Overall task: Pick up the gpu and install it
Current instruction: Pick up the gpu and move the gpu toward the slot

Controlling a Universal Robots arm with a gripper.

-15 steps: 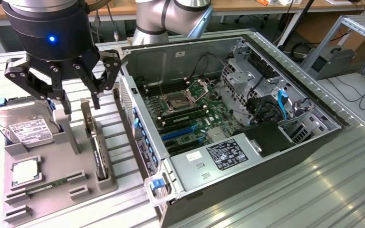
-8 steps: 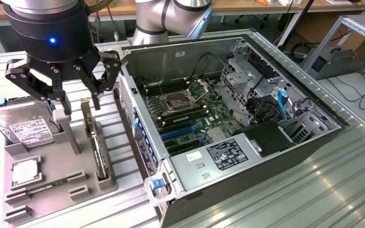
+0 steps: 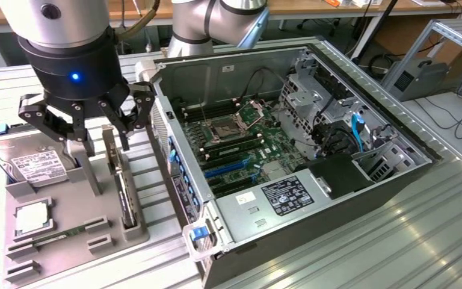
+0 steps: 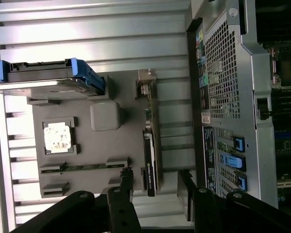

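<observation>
Grey tray (image 3: 74,208), gpu (image 3: 124,192) edge-on, partly hidden

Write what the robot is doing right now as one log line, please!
gripper: open, over gpu | gpu: on edge in grey holder, not held | computer case: open, gpu not installed

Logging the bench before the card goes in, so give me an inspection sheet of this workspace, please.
Surface: ribbed metal table, grey holder on it.
Job's things: gpu on edge in holder slot; computer case open.
Clutter: hard drive, processor, memory stick in holder.
Grippers: gripper open, above gpu, not holding it.
Cables: blue cable inside case.
Surroundings: metal frame at exterior view's right.
</observation>
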